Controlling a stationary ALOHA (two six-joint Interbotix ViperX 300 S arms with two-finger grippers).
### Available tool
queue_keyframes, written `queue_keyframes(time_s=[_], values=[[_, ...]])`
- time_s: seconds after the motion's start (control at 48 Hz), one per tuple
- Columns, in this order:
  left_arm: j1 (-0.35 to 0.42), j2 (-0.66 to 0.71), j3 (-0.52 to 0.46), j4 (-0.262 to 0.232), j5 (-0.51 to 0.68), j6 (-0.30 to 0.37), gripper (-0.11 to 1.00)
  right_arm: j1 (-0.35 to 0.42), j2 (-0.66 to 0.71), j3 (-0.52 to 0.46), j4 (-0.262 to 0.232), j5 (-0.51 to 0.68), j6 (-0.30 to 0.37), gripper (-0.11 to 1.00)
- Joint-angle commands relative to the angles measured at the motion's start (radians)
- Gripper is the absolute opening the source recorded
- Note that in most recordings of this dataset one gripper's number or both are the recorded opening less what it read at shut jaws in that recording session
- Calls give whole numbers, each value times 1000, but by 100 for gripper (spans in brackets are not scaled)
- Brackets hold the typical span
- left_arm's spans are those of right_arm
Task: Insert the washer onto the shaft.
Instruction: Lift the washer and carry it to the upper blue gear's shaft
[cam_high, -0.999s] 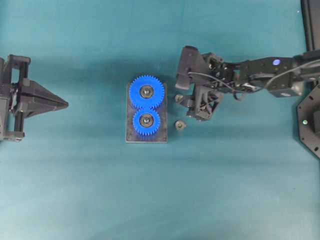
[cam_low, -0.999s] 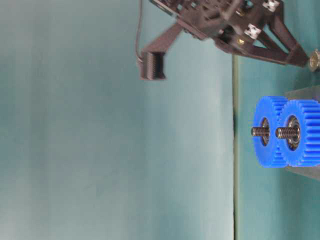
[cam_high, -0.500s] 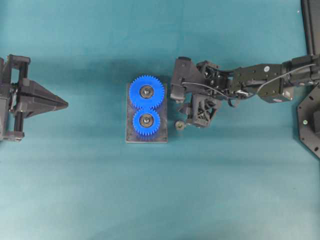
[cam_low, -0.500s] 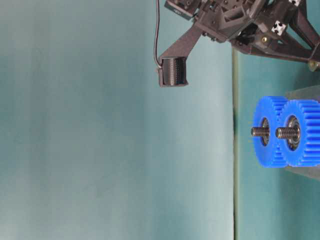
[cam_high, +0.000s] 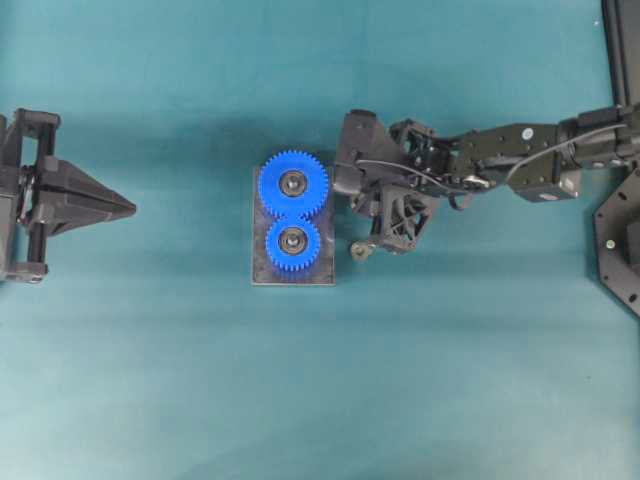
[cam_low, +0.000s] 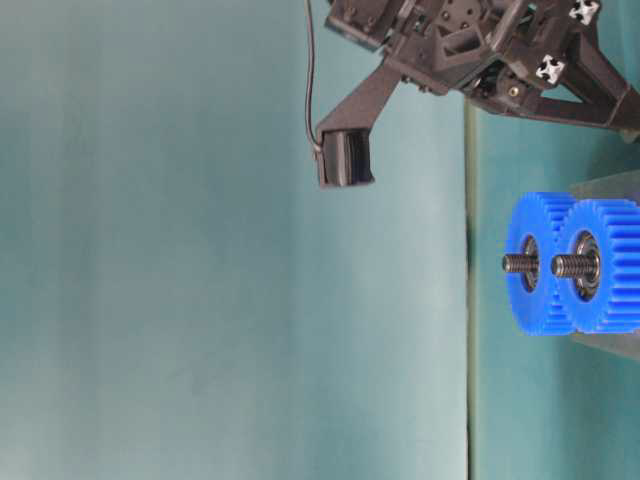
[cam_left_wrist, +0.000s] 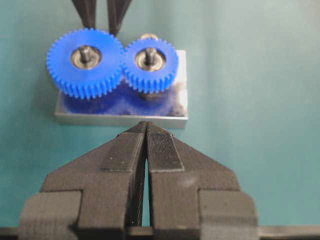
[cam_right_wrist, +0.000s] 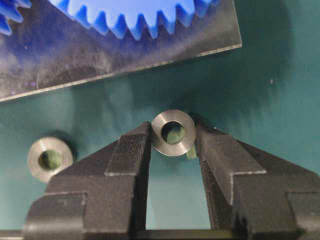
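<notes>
While tilted, the washer (cam_right_wrist: 173, 133) sits between the right tool's (cam_right_wrist: 172, 145) fingers.

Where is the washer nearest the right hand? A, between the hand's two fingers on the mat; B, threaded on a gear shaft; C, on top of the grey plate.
A: the right wrist view shows the washer between the right hand's fingers, on the mat.

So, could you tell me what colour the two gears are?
Bright blue; the gears show best in the left wrist view.
</notes>
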Motion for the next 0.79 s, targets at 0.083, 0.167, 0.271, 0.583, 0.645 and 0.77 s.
queue_keyframes(time_s=[0.083,0.167,0.271,0.583,0.645,0.77], values=[[-2,-12,-9,3,-9,-2,0,6,-63,-49,-2,44,11,30],[-2,-17,-8,2,-9,-2,0,18,-103,-78,-2,71,11,30],[-2,-23,-6,3,-9,-3,0,32,-133,-121,-2,97,9,30],[-2,-25,-2,3,-9,-3,0,54,-97,-265,-2,123,2,30],[-2,-25,2,3,-9,-3,0,54,-74,-301,-6,124,2,30],[-2,-25,3,2,-9,-8,0,54,-12,-365,-25,153,-2,30]])
